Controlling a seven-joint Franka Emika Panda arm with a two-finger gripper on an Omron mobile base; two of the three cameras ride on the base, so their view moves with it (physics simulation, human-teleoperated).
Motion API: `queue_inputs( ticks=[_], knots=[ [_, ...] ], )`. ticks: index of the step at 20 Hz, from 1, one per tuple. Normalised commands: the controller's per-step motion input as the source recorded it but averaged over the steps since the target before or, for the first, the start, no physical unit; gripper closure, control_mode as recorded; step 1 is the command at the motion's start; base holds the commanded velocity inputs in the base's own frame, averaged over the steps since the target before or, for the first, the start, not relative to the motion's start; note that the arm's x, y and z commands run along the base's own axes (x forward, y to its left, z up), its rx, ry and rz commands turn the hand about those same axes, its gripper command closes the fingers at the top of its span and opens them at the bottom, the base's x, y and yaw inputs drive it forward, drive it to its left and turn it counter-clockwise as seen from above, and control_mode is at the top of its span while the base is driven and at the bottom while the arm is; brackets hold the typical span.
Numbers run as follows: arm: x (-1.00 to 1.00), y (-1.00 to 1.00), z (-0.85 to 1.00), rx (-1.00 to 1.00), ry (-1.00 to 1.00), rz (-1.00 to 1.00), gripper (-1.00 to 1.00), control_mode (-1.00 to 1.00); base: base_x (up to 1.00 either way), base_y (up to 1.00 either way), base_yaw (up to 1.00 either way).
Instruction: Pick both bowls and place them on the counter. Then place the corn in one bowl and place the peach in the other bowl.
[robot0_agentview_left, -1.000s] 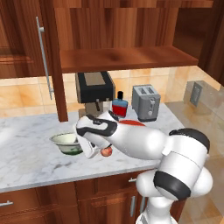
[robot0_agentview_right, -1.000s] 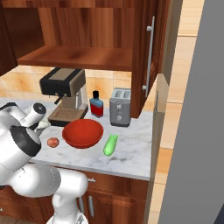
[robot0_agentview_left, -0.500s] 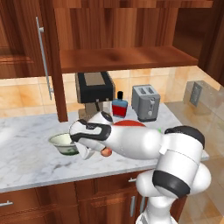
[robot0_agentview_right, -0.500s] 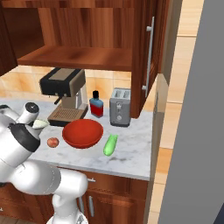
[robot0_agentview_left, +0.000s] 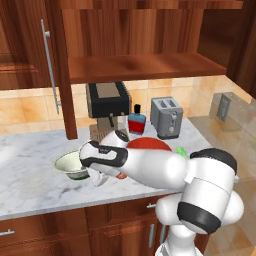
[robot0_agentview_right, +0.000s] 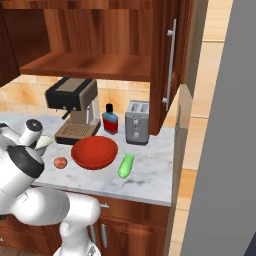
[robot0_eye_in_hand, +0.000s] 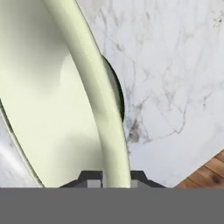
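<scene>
- A white robot arm reaches low across a marble counter with wooden cabinet fronts beneath it.
- The gripper straddles the rim of a cream-white bowl: one finger inside, one outside, closed on the rim.
- That bowl stands near the counter's front edge, left of the other things. Whether its base touches the marble is hard to judge, since the arm covers part of it.
- A red bowl stands on the counter in front of a coffee machine, towards the middle of the slab.
- A small red-orange peach lies on the marble just beside the red bowl, on the side nearer the cream bowl.
- A green oblong, the corn, lies on the red bowl's other side, near the front edge.
- By the back wall stand a blue bottle and a silver toaster.
</scene>
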Motion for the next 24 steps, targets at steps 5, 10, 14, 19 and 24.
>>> queue_inputs(
  ticks=[5,10,14,19,24],
  knots=[
    [-0.12,-0.01,-0.23,0.0,0.08,-0.01,-1.0,-1.0,0.0,0.0,0.0],
    [0.0,-0.08,-0.02,0.0,0.0,0.0,-1.0,-1.0,0.0,0.0,0.0],
    [-0.03,-0.15,0.04,0.0,0.0,0.0,-1.0,-1.0,0.0,0.0,0.0],
    [-0.14,-0.24,0.25,0.0,0.0,0.0,-1.0,-1.0,0.0,0.0,0.0],
    [-0.19,-0.26,0.37,0.0,0.0,0.0,-1.0,-1.0,0.0,0.0,0.0]
  ],
)
